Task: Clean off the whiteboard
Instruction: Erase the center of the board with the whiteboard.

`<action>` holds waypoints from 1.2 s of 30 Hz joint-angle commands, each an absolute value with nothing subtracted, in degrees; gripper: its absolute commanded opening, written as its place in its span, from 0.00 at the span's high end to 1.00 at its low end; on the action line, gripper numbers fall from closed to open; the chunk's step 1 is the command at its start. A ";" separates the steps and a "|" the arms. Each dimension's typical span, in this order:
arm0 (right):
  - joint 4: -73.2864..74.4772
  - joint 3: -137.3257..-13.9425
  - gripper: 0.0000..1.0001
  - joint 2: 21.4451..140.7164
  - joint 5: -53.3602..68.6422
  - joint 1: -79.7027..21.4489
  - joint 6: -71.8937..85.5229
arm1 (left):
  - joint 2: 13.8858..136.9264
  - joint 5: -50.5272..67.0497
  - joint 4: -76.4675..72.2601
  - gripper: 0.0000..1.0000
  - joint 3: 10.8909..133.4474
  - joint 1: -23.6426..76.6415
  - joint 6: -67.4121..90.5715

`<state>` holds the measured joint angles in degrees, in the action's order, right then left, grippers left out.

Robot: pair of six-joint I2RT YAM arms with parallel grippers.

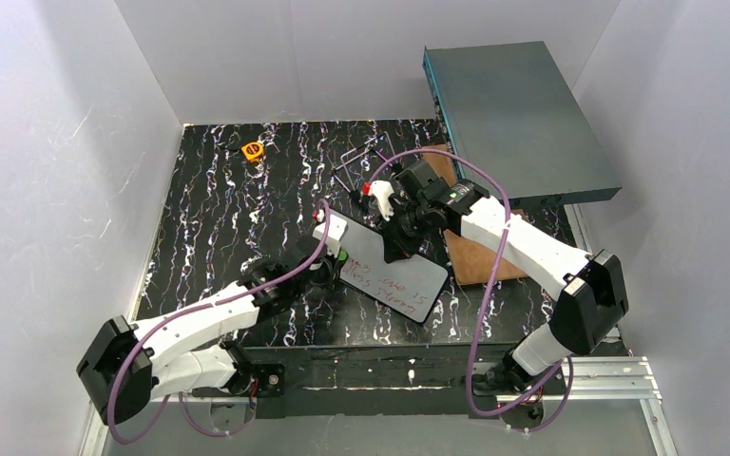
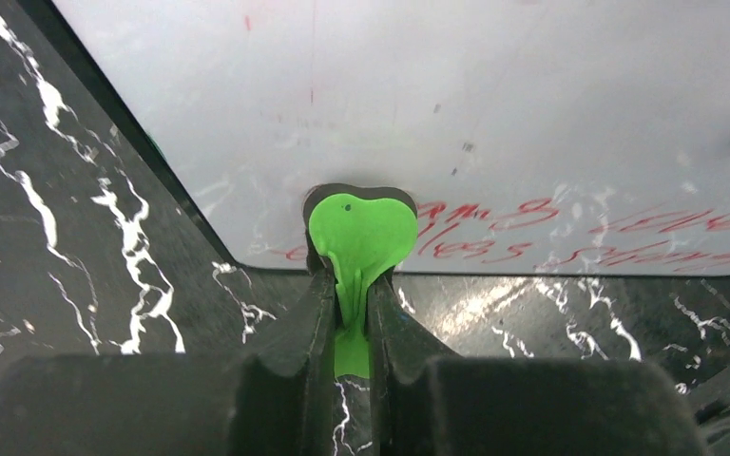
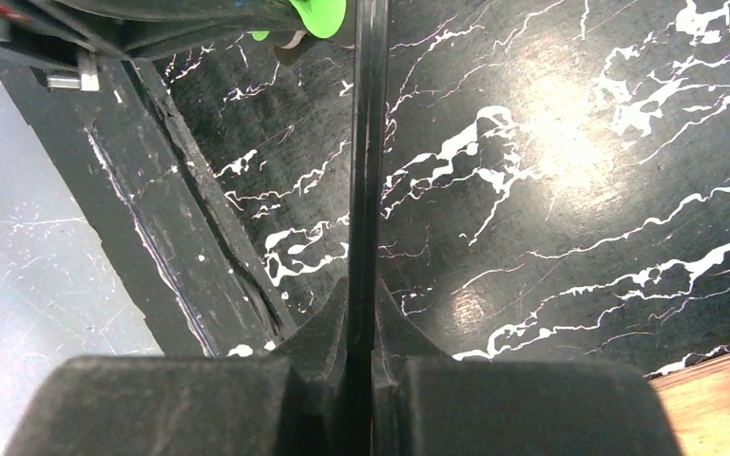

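Whiteboard (image 1: 394, 277): mid-table held above the black marbled table (image 1: 219, 209), between both arms; we cannot judge its tilt.
Left gripper (image 2: 354, 285): pinched tight on a green heart-shaped piece (image 2: 361, 228) that touches the board's lower rim.
Right gripper (image 3: 362, 299): clamped on the board's thin black edge, which we see edge-on.
Red writing (image 2: 570, 237): we can read only part of it.

whiteboard (image 1: 394, 275) | black-framed, mid-table, diagonal | red handwriting (along near edge) unerased
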<state>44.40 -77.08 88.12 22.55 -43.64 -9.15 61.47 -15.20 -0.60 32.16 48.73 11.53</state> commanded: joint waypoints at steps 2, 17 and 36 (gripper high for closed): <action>41.76 -78.12 0.99 86.40 29.53 -45.00 -11.72 | 61.13 -15.25 -3.30 1.00 40.02 46.99 7.13; 41.88 -78.00 0.99 86.84 29.53 -45.00 -11.75 | 60.81 -12.73 -3.70 1.00 35.00 46.21 9.91; 41.93 -78.13 0.99 87.18 29.86 -45.00 -11.71 | 65.65 -9.10 -9.39 1.00 27.37 46.16 14.29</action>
